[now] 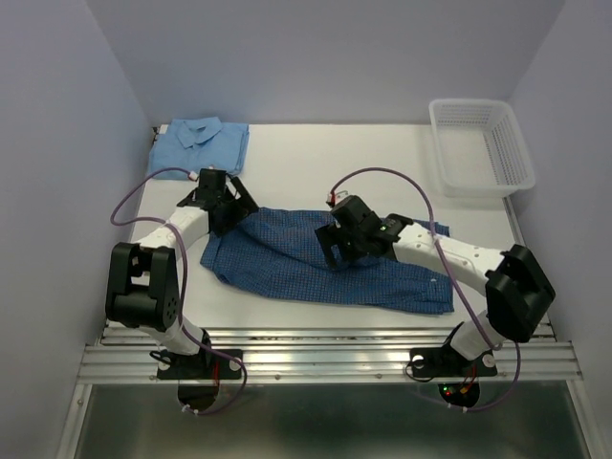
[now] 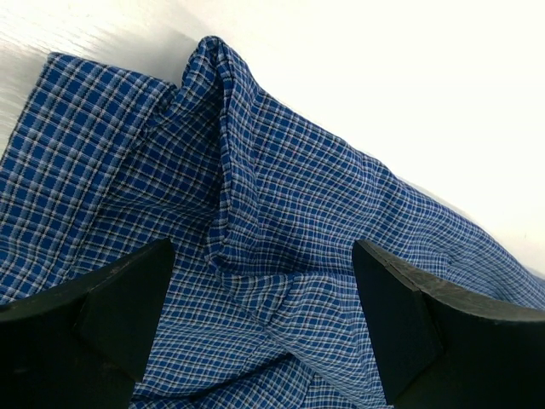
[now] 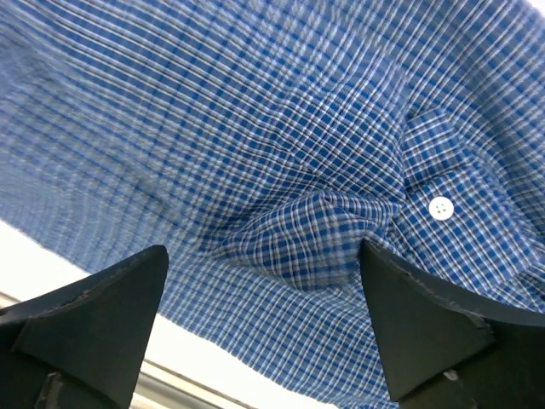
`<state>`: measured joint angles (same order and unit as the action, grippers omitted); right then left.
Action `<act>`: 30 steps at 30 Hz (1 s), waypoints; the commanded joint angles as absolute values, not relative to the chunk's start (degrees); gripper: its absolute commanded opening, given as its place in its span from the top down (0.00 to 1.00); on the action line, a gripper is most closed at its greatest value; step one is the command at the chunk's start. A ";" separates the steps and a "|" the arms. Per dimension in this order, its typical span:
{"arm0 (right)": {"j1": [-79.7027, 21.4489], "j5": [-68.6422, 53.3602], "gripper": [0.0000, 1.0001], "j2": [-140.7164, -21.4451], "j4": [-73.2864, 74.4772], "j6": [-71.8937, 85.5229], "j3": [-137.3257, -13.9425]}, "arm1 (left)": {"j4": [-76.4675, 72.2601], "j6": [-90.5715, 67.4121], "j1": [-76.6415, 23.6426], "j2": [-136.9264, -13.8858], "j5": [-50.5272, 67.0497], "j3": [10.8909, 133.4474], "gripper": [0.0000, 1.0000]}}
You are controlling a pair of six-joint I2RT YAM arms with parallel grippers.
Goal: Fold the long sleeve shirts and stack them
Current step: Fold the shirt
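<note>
The right claw (image 3: pixel 264 256) is seen spread wide and empty above a bunched fold of the dark blue checked shirt (image 1: pixel 287 270), which is laid across the bench (image 1: pixel 344 163). The left claw (image 2: pixel 264 247) is held wide open, empty, over that shirt's left end. The folded light blue shirt (image 1: pixel 199 145) is placed beyond that end.

A white plastic mesh basket (image 1: pixel 483 145) is standing upright at the far right corner of the white worktop (image 1: pixel 325 158), close to the right wall (image 1: pixel 574 115). A ribbed metal rail (image 1: pixel 325 356) is running along the worktop's near edge.
</note>
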<state>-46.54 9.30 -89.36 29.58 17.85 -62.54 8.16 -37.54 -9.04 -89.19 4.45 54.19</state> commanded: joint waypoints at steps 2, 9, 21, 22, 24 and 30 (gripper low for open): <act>-46.06 16.66 0.00 -80.43 26.19 20.19 -62.49 | 8.70 -36.39 -9.32 -89.03 2.99 57.30 0.01; -29.99 13.46 0.00 -76.64 27.68 30.49 -58.98 | 8.88 -36.21 -9.32 -88.68 3.25 58.36 0.01; -28.04 6.87 0.00 -86.04 27.95 22.50 -56.51 | 8.35 -35.42 -9.32 -89.47 5.18 59.33 0.01; -28.04 6.33 0.00 -86.91 27.43 22.33 -56.43 | 8.35 -35.33 -9.32 -89.39 5.10 59.24 0.01; -28.04 5.89 0.00 -87.80 26.98 22.24 -55.99 | 8.35 -35.42 -9.32 -89.21 4.92 58.71 0.01; -28.04 6.42 0.01 -89.91 25.41 23.20 -54.67 | 8.35 -35.59 -9.32 -88.77 5.10 58.27 0.01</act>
<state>-27.88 7.11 -89.71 28.05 23.53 -55.35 8.84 -36.45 -9.04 -89.60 4.73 57.25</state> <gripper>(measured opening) 0.998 0.986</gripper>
